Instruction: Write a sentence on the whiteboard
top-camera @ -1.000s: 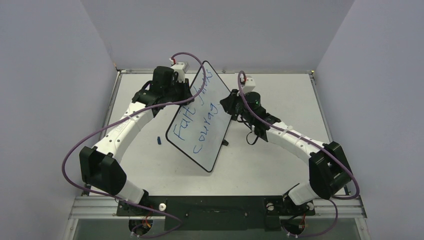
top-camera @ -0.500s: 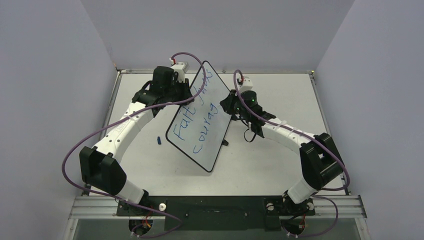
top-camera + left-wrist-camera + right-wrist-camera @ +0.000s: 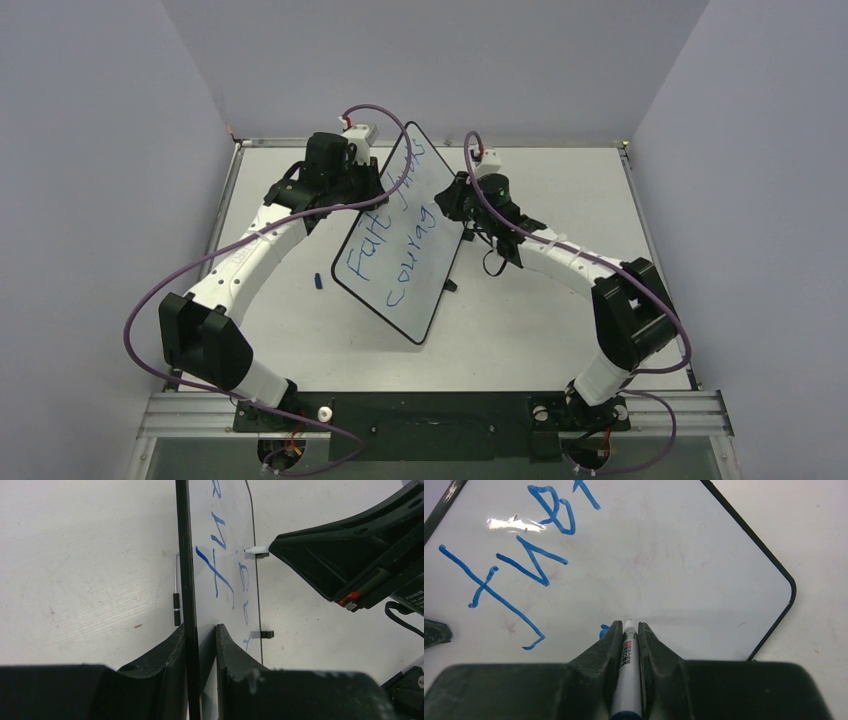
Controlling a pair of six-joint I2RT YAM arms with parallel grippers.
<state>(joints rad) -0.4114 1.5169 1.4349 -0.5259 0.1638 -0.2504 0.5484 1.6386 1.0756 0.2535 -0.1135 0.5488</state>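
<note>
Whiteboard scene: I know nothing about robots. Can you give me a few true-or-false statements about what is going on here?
1. The left tool clamps the whiteboard by its edge. True.
2. The right tool is empty. False: it is shut on a marker.
3. The sentence is written in red. False: the letters are blue.
4. The marker's tip points at the whiteboard's surface. True.
5. The whiteboard lies flat on the table. False: it stands tilted up on edge.
</note>
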